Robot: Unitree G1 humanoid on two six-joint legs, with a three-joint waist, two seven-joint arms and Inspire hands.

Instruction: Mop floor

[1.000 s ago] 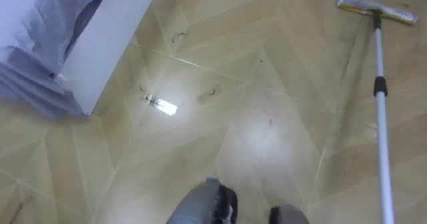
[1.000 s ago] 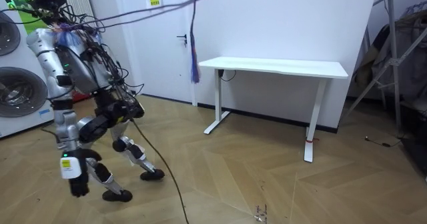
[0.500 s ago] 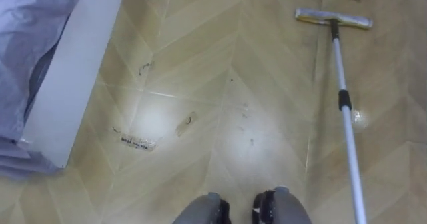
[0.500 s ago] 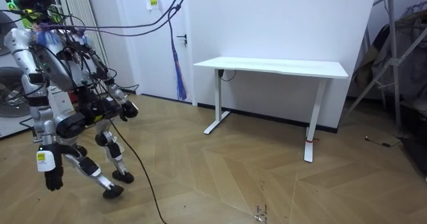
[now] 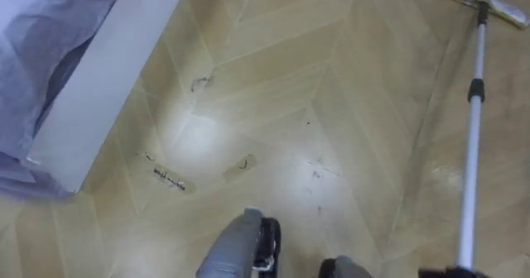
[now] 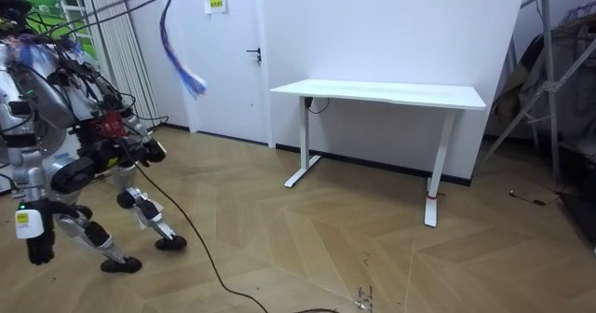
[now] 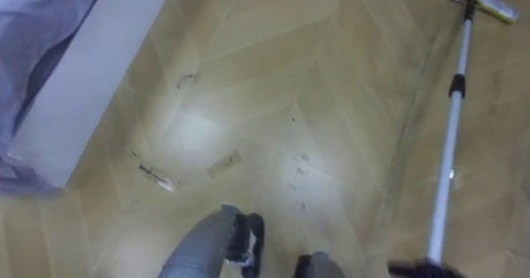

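A mop lies across the wooden floor at the right of the eye views. Its flat head (image 5: 484,1) is in the top right corner, and its white pole (image 5: 469,170), with a dark collar, runs down to the bottom edge. A dark shape (image 5: 451,272) crosses the pole there; I cannot tell whether it is my right hand. In the room view I stand bent forward at the room view's left edge, and my right hand (image 6: 37,248) hangs low beside my leg.
A white bed frame (image 5: 108,79) with bluish cloth (image 5: 41,38) on it fills the upper left. Small dark marks and a scrap (image 5: 170,180) lie on the floor ahead of me. A white desk (image 6: 382,94) stands by the far wall.
I have walked further toward the room view's left. The eye views have shifted with my steps, and the dark shape has come in at the pole's near end.
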